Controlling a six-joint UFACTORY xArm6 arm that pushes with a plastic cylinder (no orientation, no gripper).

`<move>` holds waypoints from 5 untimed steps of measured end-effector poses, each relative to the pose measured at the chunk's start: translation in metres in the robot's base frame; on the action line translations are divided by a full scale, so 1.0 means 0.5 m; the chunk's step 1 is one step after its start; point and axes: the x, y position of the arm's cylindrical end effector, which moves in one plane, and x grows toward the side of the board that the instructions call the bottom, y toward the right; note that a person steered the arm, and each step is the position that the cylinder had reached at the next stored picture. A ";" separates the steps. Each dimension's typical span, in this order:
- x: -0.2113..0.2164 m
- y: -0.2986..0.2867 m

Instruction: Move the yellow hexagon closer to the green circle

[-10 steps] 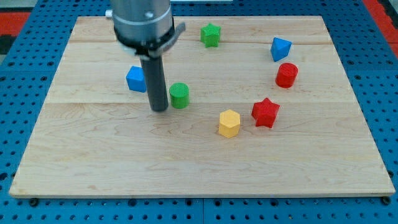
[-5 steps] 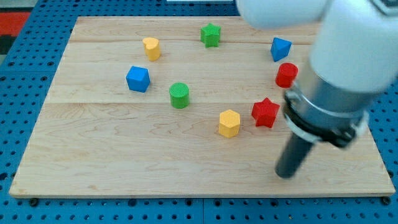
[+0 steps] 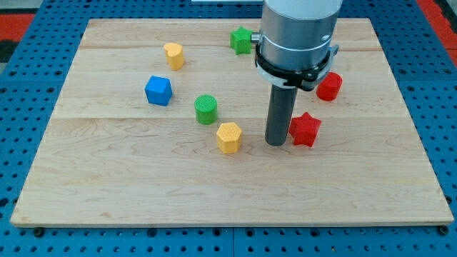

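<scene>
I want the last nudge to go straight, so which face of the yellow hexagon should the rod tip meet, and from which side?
Meet the yellow hexagon on its lower-right side, low and centred, coming from the view's bottom right. The green circle lies up and to its left, with a small gap between them. My tip now stands to the hexagon's right, beside the red star, so it should probably move toward the view's bottom first.

We see a pale wooden board (image 3: 107,178) on a blue pegboard table (image 3: 28,86). My tip (image 3: 275,142) rests just left of the red star block (image 3: 305,129), with the yellow hexagon block (image 3: 229,137) near on its other side. The green circle block (image 3: 206,109) sits just up and left of that hexagon. Further left are the blue cube block (image 3: 158,91) and a second yellow block (image 3: 173,54). A green star block (image 3: 241,40) and a red cylinder block (image 3: 329,86) flank the arm, 1 on each side.
</scene>
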 end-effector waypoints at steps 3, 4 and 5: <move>-0.003 -0.257; -0.033 -0.234; 0.027 -0.187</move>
